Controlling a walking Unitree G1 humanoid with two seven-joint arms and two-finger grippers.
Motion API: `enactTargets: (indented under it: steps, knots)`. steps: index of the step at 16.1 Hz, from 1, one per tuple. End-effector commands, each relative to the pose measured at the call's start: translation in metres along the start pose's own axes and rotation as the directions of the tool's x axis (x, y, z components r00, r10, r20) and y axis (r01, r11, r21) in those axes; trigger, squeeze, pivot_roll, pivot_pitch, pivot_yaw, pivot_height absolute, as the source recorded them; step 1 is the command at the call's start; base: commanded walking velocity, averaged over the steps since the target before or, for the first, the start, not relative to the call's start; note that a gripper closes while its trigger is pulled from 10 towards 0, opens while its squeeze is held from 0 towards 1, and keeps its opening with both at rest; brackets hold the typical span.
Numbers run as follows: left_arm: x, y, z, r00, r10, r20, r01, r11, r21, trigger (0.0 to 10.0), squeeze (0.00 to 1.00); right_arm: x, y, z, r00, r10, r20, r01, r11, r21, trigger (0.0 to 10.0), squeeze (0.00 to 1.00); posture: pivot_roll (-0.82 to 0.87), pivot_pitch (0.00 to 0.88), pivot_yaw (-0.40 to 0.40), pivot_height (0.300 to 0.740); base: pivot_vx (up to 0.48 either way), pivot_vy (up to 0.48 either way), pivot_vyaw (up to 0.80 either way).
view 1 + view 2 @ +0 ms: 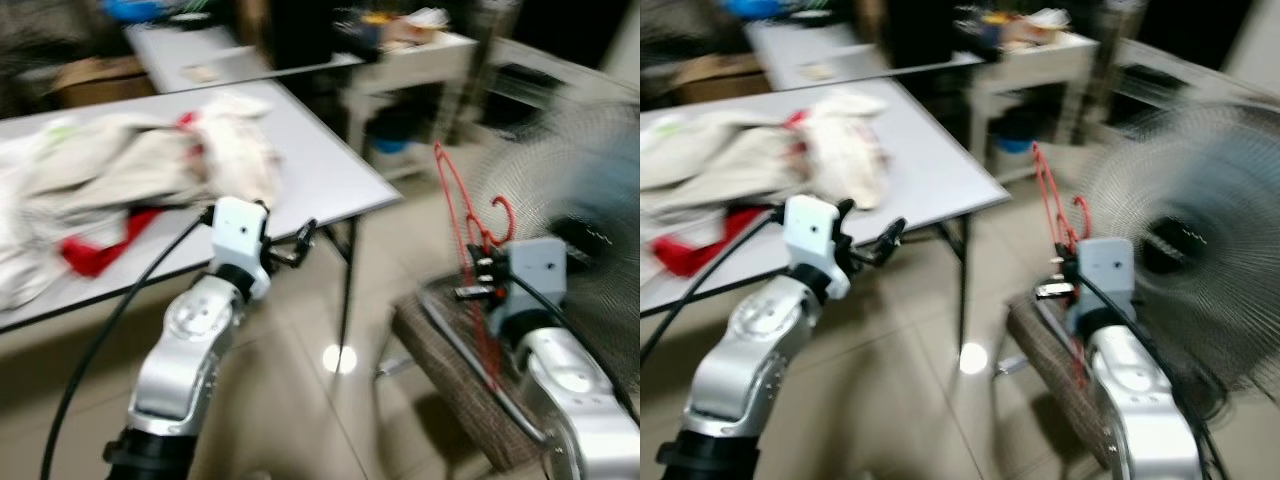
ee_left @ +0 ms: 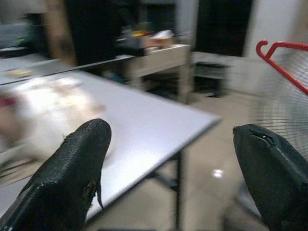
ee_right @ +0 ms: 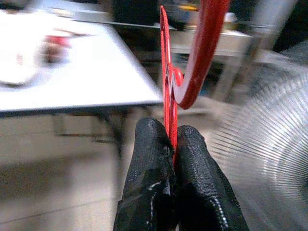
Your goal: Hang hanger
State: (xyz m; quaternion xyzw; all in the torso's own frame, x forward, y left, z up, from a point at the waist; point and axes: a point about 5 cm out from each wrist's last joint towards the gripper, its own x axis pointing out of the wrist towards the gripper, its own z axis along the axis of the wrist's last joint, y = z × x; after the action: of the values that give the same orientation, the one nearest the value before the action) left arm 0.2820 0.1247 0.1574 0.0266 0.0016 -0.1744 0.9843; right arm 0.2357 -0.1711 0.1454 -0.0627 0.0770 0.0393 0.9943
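My right hand [image 3: 172,144] is clamped on the red hanger [image 1: 462,215], fingers [image 3: 151,168] pressed together with the wire pinched between them. In the head views the hanger stands roughly upright out of that hand, its hook [image 1: 503,212] curling up beside the body, in front of a standing fan [image 1: 1185,240] whose grille is blurred. The right wrist view gives what the head views can't: the pinch itself, close up, with the hook arching overhead. Below the right arm sits a dark woven stool or seat [image 1: 450,375]; can't tell which. My left hand [image 1: 290,247] is raised in the air at the near corner of the white surface [image 1: 320,175], fingers [image 2: 72,168] well apart, holding nothing. The left wrist view looks across that surface and catches one end of the hanger's frame at the picture's right edge. A heap of pale laundry with a red piece [image 1: 140,165] lies on the surface. A second, cluttered surface [image 1: 420,50] stands further back. Floor is glossy tile [image 1: 340,358].
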Motion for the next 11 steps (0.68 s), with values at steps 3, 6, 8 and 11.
enactTargets:
  steps: [3, 6, 8, 11]
  knots:
    - [0.0004, 0.0017, 0.0001, 1.0, 0.009, -0.002, -0.009, 1.0, 0.0, 10.0, 0.0, 0.0008, 0.0007, 0.0033, 1.0, 0.014, 0.015, -0.014, 1.0, -0.011, 10.0, 0.0, 0.04, 0.0, -0.021, 0.74, 0.339, 0.0, 0.17]
    - [0.0014, 0.0006, 0.0001, 1.0, 0.008, -0.001, -0.008, 1.0, 0.0, 10.0, 0.0, 0.0014, 0.0001, 0.0032, 1.0, 0.015, 0.017, -0.015, 1.0, -0.012, 10.0, 0.0, 0.04, 0.0, -0.024, 0.74, 0.34, 0.0, 0.0]
    - [0.0024, 0.0005, 0.0004, 1.0, 0.008, 0.002, -0.008, 1.0, 0.0, 10.0, 0.0, 0.0019, 0.0004, 0.0032, 1.0, 0.017, 0.017, -0.017, 1.0, -0.016, 10.0, 0.0, 0.04, 0.0, -0.023, 0.74, 0.339, 0.0, 0.0]
    - [0.0032, -0.0013, 0.0003, 1.0, 0.007, 0.005, -0.007, 1.0, -0.003, 10.0, 0.0, 0.0007, -0.0012, 0.0022, 1.0, 0.015, 0.014, -0.015, 1.0, -0.019, 10.0, 0.0, 0.03, 0.0, -0.03, 0.74, 0.341, 0.0, 0.0]
